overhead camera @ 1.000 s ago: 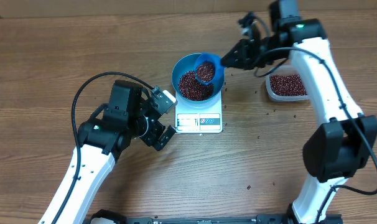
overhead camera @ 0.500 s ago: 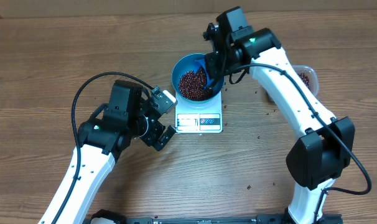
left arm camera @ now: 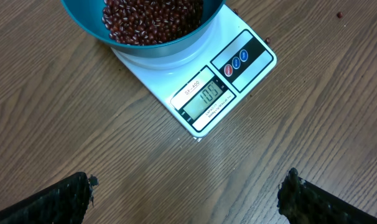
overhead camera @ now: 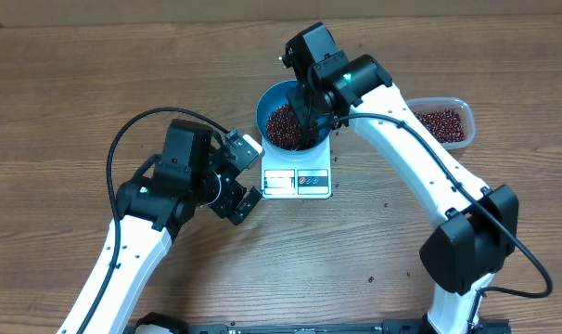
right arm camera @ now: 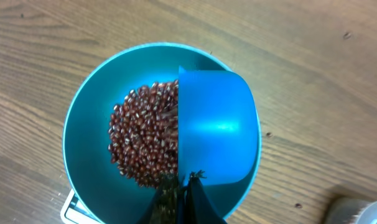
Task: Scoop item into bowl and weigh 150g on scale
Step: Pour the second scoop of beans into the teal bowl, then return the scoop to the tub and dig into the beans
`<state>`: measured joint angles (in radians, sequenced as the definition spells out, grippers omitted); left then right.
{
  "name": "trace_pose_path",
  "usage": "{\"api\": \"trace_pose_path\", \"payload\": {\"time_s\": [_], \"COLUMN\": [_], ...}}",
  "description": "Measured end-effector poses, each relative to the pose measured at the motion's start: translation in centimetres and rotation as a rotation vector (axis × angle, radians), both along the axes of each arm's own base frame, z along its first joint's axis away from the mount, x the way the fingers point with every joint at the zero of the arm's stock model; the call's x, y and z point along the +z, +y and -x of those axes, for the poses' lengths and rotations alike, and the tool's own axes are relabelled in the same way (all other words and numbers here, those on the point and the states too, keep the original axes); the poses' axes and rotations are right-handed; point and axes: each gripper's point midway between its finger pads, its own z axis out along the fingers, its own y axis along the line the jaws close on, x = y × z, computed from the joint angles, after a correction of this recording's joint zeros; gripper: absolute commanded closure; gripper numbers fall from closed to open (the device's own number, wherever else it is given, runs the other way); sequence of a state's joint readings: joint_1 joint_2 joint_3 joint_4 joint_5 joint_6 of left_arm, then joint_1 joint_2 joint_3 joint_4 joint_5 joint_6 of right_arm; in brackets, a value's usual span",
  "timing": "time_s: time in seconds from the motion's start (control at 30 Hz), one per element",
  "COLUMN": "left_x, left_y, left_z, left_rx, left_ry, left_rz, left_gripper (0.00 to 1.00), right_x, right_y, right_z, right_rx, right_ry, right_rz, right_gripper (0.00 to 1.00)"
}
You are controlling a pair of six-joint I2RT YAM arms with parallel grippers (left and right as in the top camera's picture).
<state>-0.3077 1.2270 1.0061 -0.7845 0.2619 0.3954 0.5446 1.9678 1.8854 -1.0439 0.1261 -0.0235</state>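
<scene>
Tipped over round blue bowl (right arm camera: 83,124): small blue scoop (right arm camera: 216,130), pinched in right gripper (right arm camera: 182,190), so red-brown beans (right arm camera: 139,146) load white square scale (left arm camera: 238,74); left gripper (left arm camera: 188,199) spread.

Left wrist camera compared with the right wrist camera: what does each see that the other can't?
Only the left wrist view shows the front of the white scale, with its display and buttons, and the left claw wide open and empty. Only the right wrist view shows the blue scoop, tipped over the bowl and gripped by the shut right claw. Both show the bowl with red-brown beans heaped inside.
</scene>
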Motion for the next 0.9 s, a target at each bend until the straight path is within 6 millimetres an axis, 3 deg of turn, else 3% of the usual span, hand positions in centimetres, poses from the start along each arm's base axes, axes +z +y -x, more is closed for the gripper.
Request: {"api": "trace_pose_path", "payload": {"time_s": [0.27, 0.57, 0.8, 0.9], "left_x": [0.0, 0.0, 0.0, 0.0], "left_y": [0.0, 0.0, 0.0, 0.0], "left_z": [0.0, 0.0, 0.0, 0.0], "left_rx": [0.0, 0.0, 0.0, 0.0], "left_ry": [0.0, 0.0, 0.0, 0.0], "left_rz": [0.0, 0.0, 0.0, 0.0], "left_gripper": [0.0, 0.01, 0.0, 0.0], "right_x": [3.0, 4.2, 10.4, 11.6], "right_y": [0.3, 0.7, -3.1, -4.5], "right_z": [0.5, 1.0, 1.2, 1.2], "right_rx": [-0.009, 0.028, 0.0, -0.003], "right_ry": [-0.123, -0.128, -0.169, -0.158], "right_rz": [0.072, 0.033, -0.171, -0.246], "right_gripper": [0.96, 0.96, 0.96, 0.96]}}
